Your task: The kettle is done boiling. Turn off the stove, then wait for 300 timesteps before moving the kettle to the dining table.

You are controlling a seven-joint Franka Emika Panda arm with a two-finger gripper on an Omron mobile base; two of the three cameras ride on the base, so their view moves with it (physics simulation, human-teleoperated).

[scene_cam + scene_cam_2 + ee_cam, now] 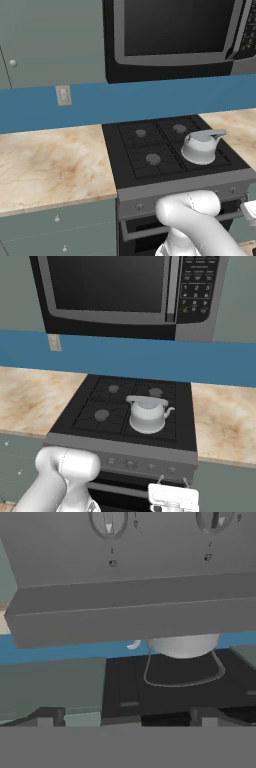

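kettle stands upright on the front right burner of the stove, handle arched over its lid and spout pointing right; in the left base view it sits in the same place, beside three bare burners. the dining table cannot be assessed from here.

gripper hangs low in front of the stove's grey knob panel, just below its right-hand knobs, with its jaws spread wide and nothing between them. the hand view is rolled over: the panel fills its upper part, two knobs sit at the top edge, and the kettle appears inverted beyond.

judgement: the step in hand looks like the shut-off, and whether it is already done cannot be told from the knob marks at this size.

recommendations for you:
- confirm which knob serves the front right burner before you commit; the panel markings are too small to read.
- centre the fingers on either side of that one knob, clear of its neighbour.
- close squarely, then turn without pushing on the panel.
- leave the kettle untouched until the wait has run.
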